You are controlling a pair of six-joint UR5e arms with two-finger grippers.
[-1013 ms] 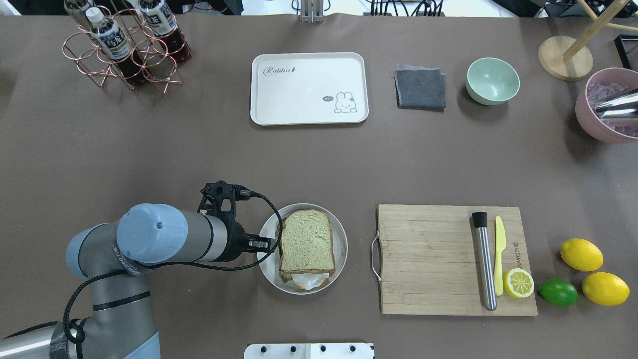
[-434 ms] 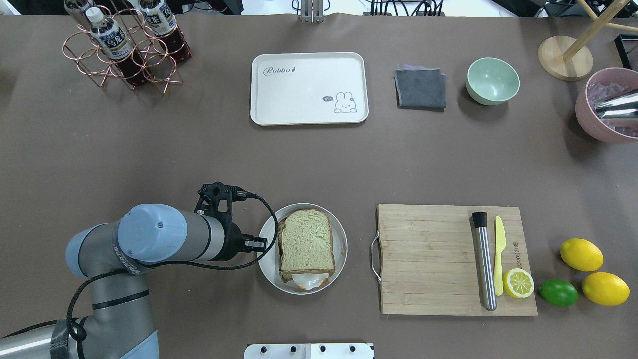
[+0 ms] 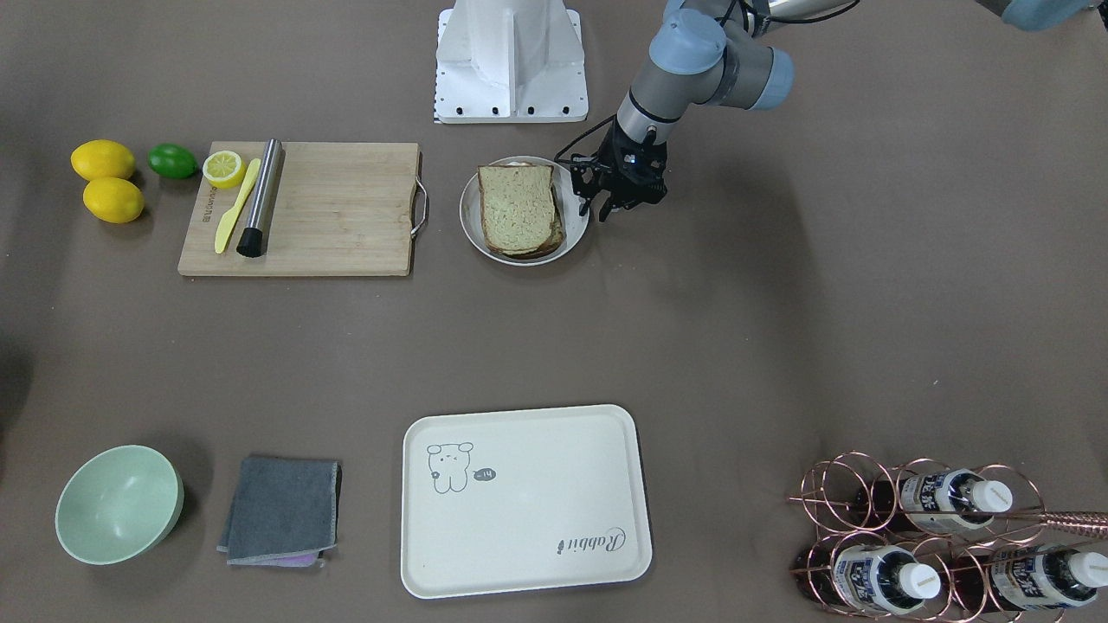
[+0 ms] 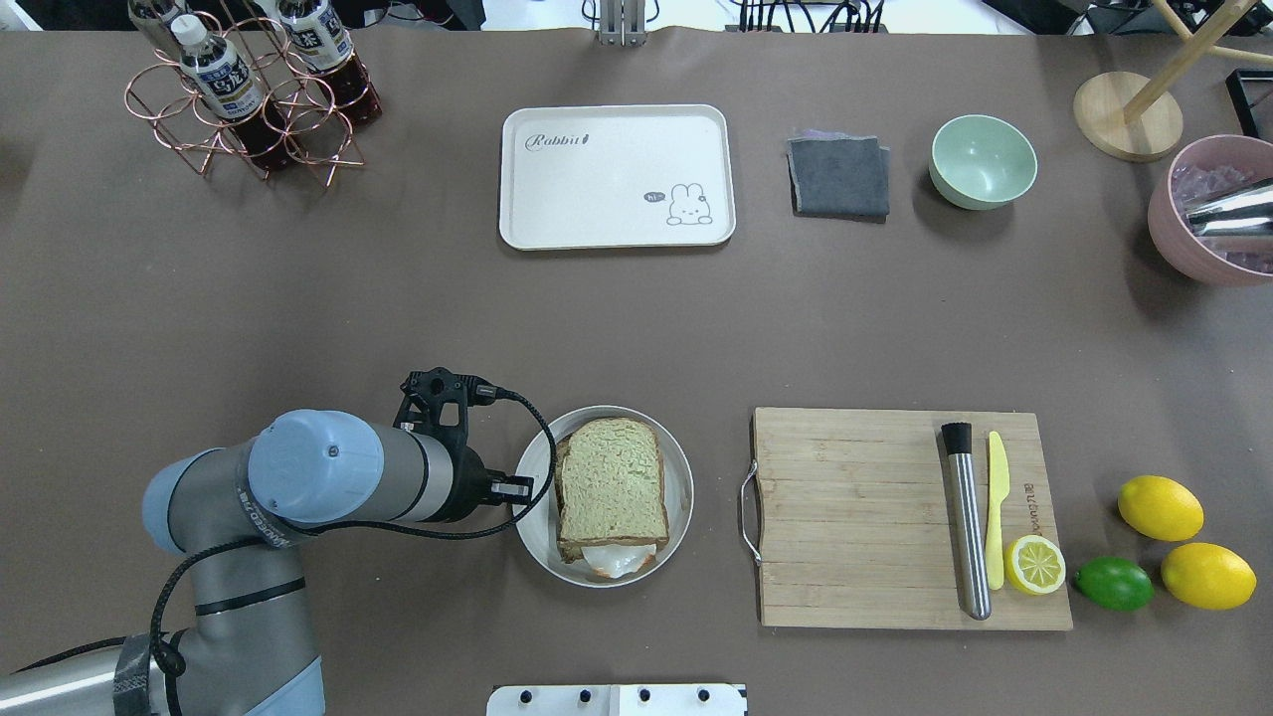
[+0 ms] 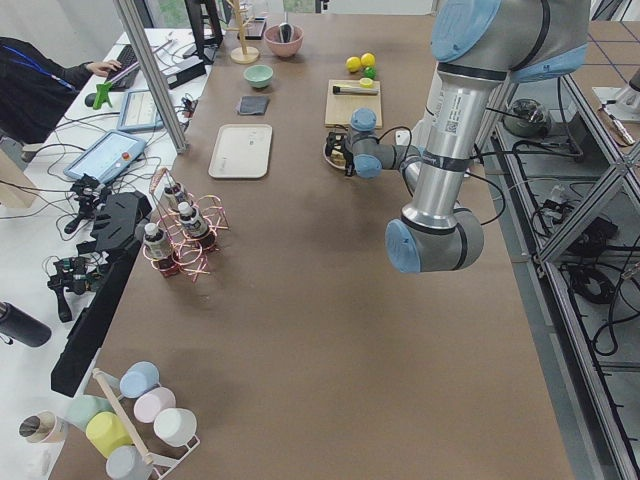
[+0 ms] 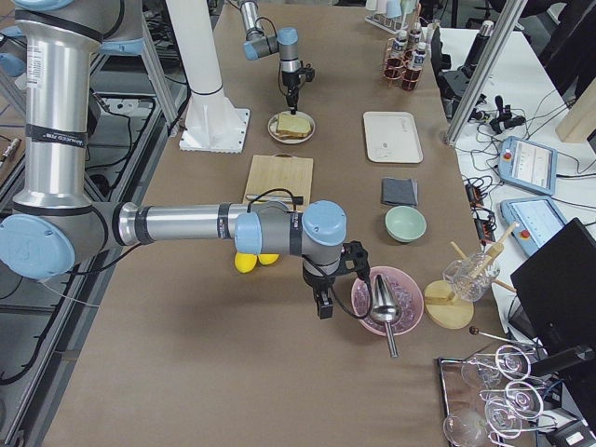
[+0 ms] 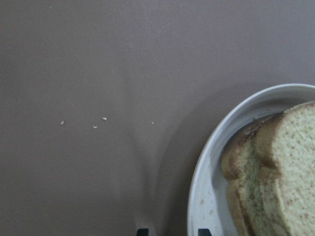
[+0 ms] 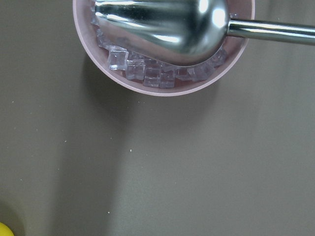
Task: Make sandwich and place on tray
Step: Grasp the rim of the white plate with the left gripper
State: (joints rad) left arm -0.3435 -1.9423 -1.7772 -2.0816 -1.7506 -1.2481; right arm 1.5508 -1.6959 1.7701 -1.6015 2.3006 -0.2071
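Note:
The sandwich [image 4: 610,487], two tan bread slices with a white-and-orange egg [image 4: 619,560] showing at the near edge, lies on a round white plate [image 4: 680,494]. It also shows in the front view [image 3: 518,208] and the left wrist view [image 7: 275,162]. My left gripper [image 4: 522,487] is closing, partly open and empty, just left of the sandwich, over the plate's left rim [image 7: 197,187]. The cream tray [image 4: 617,177] sits bare at the far middle of the table. My right gripper [image 6: 323,307] is beside the pink ice bowl [image 8: 162,86]; I cannot tell whether it is open or shut.
A wooden cutting board [image 4: 855,517] right of the plate carries a metal muddler [image 4: 967,517], a yellow knife [image 4: 997,507] and a half lemon [image 4: 1034,564]. Lemons and a lime lie beyond it. A grey cloth [image 4: 840,177], green bowl [image 4: 983,161] and bottle rack [image 4: 249,89] stand at the back.
My left gripper has moved down a little by the plate's left rim and partly closed. The sandwich and plate have not moved.

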